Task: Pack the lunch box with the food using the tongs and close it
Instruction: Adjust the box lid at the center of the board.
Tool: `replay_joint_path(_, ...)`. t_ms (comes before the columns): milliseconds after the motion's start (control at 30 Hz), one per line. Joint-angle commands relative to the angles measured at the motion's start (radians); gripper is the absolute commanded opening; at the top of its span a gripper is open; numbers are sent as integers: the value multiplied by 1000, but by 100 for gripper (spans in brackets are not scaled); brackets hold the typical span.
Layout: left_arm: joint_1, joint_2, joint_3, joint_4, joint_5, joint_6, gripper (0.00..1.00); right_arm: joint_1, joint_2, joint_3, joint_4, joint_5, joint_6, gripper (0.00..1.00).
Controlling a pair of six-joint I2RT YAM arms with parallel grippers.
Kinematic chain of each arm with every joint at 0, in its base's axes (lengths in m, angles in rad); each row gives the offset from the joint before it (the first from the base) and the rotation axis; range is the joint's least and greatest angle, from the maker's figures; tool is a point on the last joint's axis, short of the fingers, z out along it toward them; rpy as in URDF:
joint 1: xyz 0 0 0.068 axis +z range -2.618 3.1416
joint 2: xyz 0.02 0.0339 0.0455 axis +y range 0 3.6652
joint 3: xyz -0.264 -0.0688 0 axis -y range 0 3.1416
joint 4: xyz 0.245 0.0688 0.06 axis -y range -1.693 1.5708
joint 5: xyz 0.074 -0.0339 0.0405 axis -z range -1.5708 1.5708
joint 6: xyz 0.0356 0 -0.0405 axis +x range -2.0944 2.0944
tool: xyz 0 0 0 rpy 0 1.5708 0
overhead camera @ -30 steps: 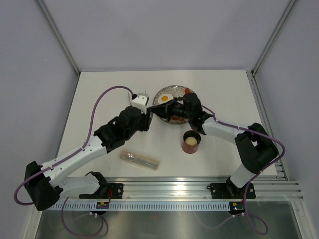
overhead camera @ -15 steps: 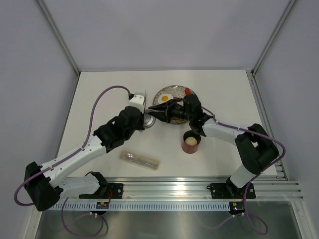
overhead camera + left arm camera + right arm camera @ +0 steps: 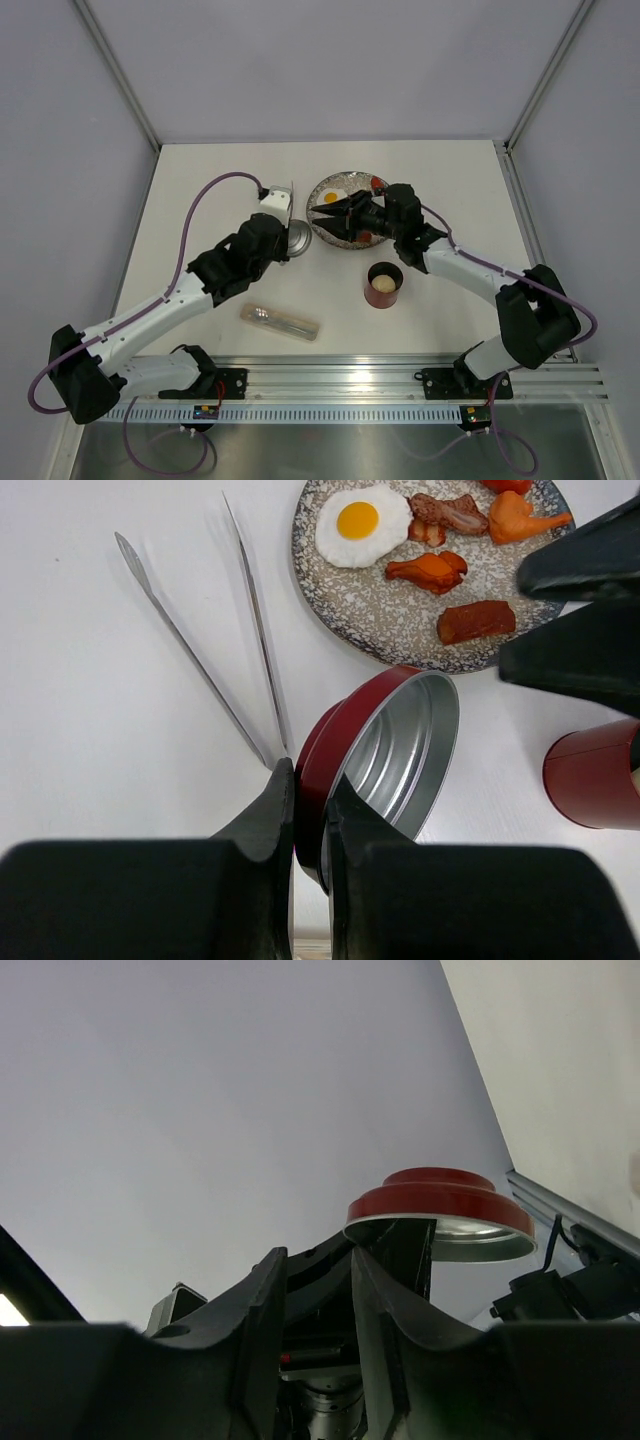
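Observation:
My left gripper [image 3: 310, 778] is shut on the rim of the round red lid [image 3: 400, 740], which is tilted on edge with its shiny metal inside showing; from above the lid [image 3: 298, 238] hangs just left of the plate. The slim silver tongs [image 3: 192, 650] lie on the table beyond it. The red lunch box [image 3: 383, 285] stands upright and open with a pale ball inside. My right gripper [image 3: 330, 222] is open and empty over the plate's left part, apart from the lid [image 3: 440, 1210]. On the plate lie a fried egg [image 3: 360, 522], chicken pieces and a sausage [image 3: 476, 621].
The speckled grey plate [image 3: 322, 232] sits at the table's middle back. A flat pale packet [image 3: 280, 322] lies near the front, left of the lunch box [image 3: 595, 775]. Grey walls enclose the table on three sides.
The left gripper has shut on the lid. The right gripper has opened, let go of the lid and drawn back to the right.

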Motion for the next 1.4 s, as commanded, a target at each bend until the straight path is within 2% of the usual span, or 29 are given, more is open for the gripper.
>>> replay_joint_path(0,-6,-17,23,30,-58,41,0,-35,-95,13,-107,24,-130,41)
replay_joint_path(100,-8,12,49,-22,-98,70,0,-64,-162,35,-286,61,-274,46)
replay_joint_path(200,-33,73,90,-110,-204,88,0,-98,-291,45,-582,165,-432,50)
replay_joint_path(267,-60,108,109,-166,-308,98,0,-119,-351,41,-685,246,-529,54)
replay_joint_path(400,-113,248,184,-283,-483,59,0,-201,-513,-1,-857,314,-635,55)
replay_joint_path(500,-116,312,230,-418,-671,-32,0,-253,-587,-10,-960,343,-700,57)
replay_joint_path(533,-116,353,239,-509,-767,-98,0,-270,-601,-11,-994,345,-721,58)
replay_joint_path(600,-110,397,259,-615,-842,-172,0,-276,-627,-16,-1017,343,-735,58)
replay_joint_path(633,-104,451,282,-728,-877,-253,0,-279,-630,-18,-1019,336,-738,58)
replay_joint_path(700,-78,519,316,-899,-909,-423,0,-277,-633,-27,-1006,324,-738,58)
replay_joint_path(733,-69,594,342,-1059,-928,-585,0,-279,-632,-30,-1003,314,-736,59)
replay_joint_path(800,-40,677,362,-1188,-928,-713,0,-277,-627,-36,-987,305,-735,58)
replay_joint_path(900,-21,785,354,-1196,-885,-731,0,-277,-623,-41,-974,291,-736,58)
replay_joint_path(1033,-21,835,368,-1194,-844,-774,0,-279,-624,-36,-985,288,-747,59)
replay_joint_path(1367,-34,975,394,-1196,-822,-774,0,-279,-616,-57,-956,271,-730,59)
